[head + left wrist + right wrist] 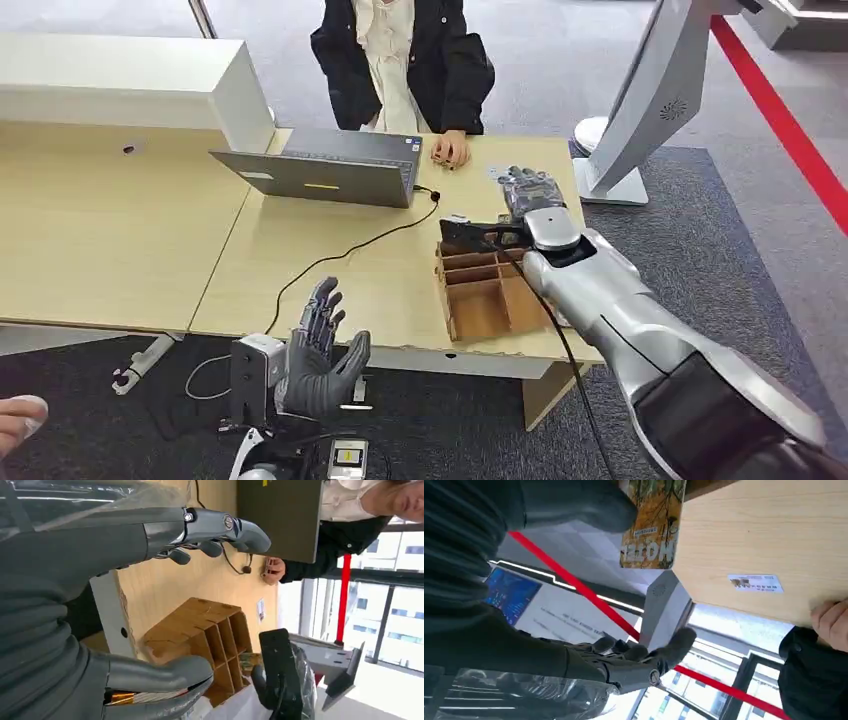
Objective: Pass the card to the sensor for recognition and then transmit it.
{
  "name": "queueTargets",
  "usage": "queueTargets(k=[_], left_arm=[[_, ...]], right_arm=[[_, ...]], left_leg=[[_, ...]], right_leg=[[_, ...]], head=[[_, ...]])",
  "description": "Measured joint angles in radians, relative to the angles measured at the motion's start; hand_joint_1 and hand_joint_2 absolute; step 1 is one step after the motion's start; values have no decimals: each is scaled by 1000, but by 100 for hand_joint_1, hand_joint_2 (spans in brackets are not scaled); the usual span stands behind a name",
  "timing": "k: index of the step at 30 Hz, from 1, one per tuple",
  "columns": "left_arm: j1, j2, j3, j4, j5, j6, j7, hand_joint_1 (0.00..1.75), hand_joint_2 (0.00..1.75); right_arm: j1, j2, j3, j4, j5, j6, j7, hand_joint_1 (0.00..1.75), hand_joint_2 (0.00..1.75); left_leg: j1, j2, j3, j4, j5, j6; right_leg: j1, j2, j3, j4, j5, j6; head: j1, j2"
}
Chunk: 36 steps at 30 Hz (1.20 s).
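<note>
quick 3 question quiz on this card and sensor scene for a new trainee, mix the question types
1. True or false: the left hand holds the card.
2. Which item lies nearest the person's hand? A) the laptop B) the wooden organizer C) the white stand
3. Fill in: the right hand is raised beyond the far end of the wooden ______.

Key:
1. False. The left hand is open with fingers spread, near the table's front edge; the right wrist view shows the card pinched at the right hand.
2. A
3. organizer
</note>
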Motion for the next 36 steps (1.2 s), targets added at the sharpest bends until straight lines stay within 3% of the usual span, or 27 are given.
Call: queueTargets(k=[12,36], left_arm=[[-5,0,0,0,3,-54,5,0,175],[-10,-3,0,3,3,-93,6,0,175]], right_arm=[[18,-34,-1,-1,-15,27,0,175,175],[30,-73,-9,-25,-11,-28,10,175,175]], left_leg=[[0,0,0,0,0,0],[0,0,0,0,0,0]], right_leg=[[0,0,0,0,0,0],[0,0,0,0,0,0]], head=[[0,0],[0,0]])
